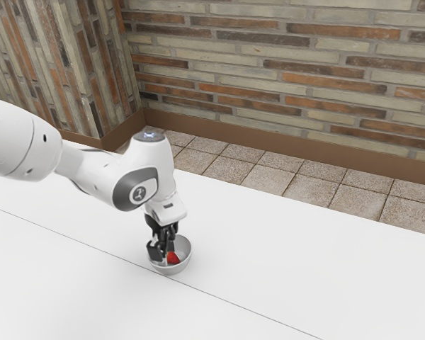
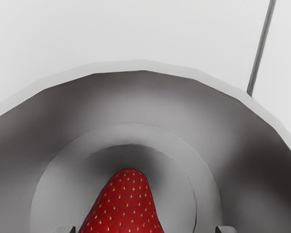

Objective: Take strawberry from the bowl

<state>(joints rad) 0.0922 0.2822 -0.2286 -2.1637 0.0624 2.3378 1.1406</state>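
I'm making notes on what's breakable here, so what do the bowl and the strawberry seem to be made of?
The bowl looks like smooth gray metal, softly polished, going by the blurry light and dark bands on its wall, though glazed ceramic is possible. The strawberry has glossy red skin with pale seeds; whether it's real fruit or a plastic copy, I can't tell.

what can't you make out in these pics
- Rest of the strawberry: cut off by the wrist view's lower edge.
- Part of the bowl: cut off by that same edge; in the exterior view the hand hides some of its rim.
- Whether the hand grips the strawberry: too small in the exterior view.
- Arm's base: cut off by the exterior view's left edge.
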